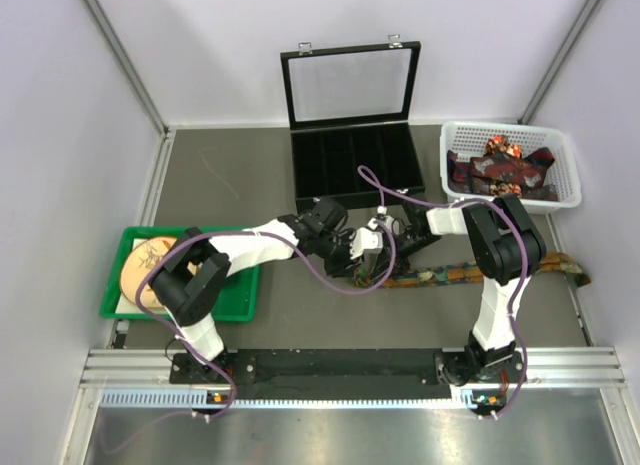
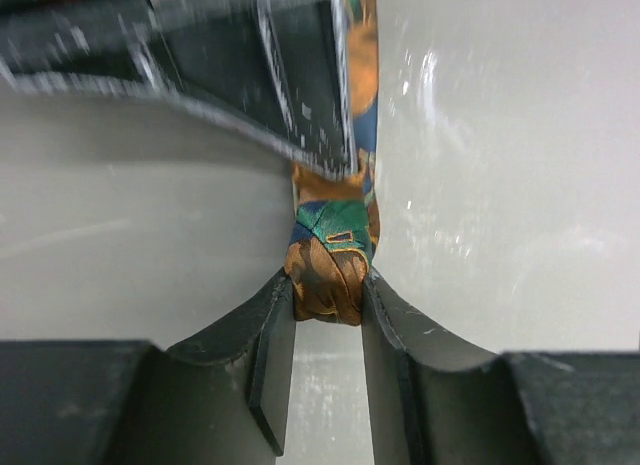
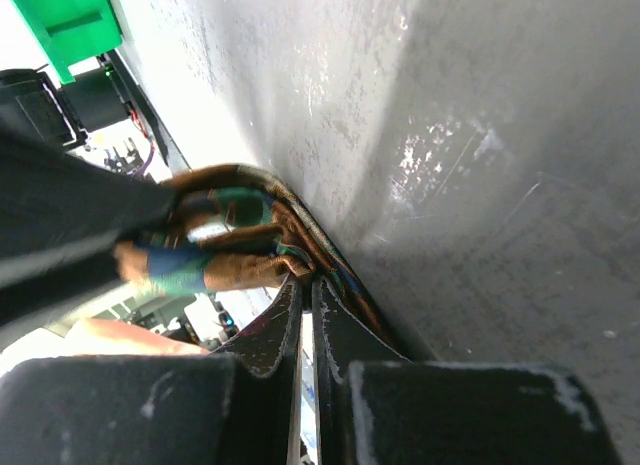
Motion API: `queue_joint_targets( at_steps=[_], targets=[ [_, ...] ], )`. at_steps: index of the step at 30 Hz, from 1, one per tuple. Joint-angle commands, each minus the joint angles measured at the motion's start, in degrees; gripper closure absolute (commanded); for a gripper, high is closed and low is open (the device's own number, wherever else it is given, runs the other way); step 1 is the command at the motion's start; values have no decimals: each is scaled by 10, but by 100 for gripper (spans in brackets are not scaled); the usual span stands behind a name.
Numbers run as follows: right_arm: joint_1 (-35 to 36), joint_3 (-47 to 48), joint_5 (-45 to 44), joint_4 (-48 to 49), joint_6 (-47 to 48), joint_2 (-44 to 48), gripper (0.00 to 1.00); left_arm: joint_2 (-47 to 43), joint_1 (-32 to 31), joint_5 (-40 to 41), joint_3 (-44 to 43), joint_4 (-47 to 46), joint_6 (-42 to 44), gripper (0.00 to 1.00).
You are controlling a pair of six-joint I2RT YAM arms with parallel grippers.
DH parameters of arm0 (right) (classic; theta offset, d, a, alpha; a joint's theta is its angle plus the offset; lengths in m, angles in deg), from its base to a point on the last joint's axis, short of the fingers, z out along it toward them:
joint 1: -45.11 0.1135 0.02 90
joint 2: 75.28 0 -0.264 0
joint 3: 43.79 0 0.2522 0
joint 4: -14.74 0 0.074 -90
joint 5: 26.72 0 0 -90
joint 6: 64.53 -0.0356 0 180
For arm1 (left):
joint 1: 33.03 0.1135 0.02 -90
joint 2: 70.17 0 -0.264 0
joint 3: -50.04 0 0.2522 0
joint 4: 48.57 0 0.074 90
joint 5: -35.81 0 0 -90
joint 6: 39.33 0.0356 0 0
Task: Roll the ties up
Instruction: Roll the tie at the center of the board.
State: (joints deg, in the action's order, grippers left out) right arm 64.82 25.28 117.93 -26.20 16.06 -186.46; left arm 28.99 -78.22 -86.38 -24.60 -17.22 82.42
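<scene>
Left gripper (image 2: 328,297) is clamped on the tight little coil at the end of the long, narrow necktie (image 1: 455,275), patterned in orange, brown, green and blue. One finger presses each side of the coil, and the loose tail runs off to the right across the near-centre of the table. The right gripper (image 3: 305,288) is clenched hard, with its tips right against the fabric beside the coil. Whether a layer is actually caught between them I cannot tell. For a clean roll, I'd say the left must hold the coil firmly enough to stop it springing open, yet not crush it flat. Each turn should be fed square to the tail so the edges stack instead of spiralling into a cone, with the tail lying straight and lightly taut as it is taken up. The two grippers are crowded together here, so fingers bumping or snagging a fold is the risk to watch. Underfoot is the dull grey table top (image 1: 250,175) — scuffed and matte, probably grippy enough to drag the fabric a little. The black hinged case with a clear lid (image 1: 352,165) stands open at the far centre. A white slatted plastic basket (image 1: 500,127) at the far right holds more dark patterned ties (image 1: 500,165). A green plastic tray (image 1: 160,314) sits at the near left — and plain pale walls close in the sides.
</scene>
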Motion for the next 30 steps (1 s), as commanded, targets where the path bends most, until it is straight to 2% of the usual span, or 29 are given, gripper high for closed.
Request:
queue_joint_targets(
  at_steps=[1,12,22,28,30],
  targets=[
    [10,2,-60,-4,30,-22,100,6,-17,-31,-45,-16,-19,65],
    [10,2,-53,-6,27,-16,100,94,-63,18,-88,-47,-32,61],
    [10,-1,-36,-16,32,10,100,130,-65,81,-84,72,19,62],
    [10,-4,-25,-21,33,22,100,144,-65,103,-75,83,25,62],
    [7,1,-18,-39,39,26,97,149,-65,104,-76,83,24,62]
  ],
)
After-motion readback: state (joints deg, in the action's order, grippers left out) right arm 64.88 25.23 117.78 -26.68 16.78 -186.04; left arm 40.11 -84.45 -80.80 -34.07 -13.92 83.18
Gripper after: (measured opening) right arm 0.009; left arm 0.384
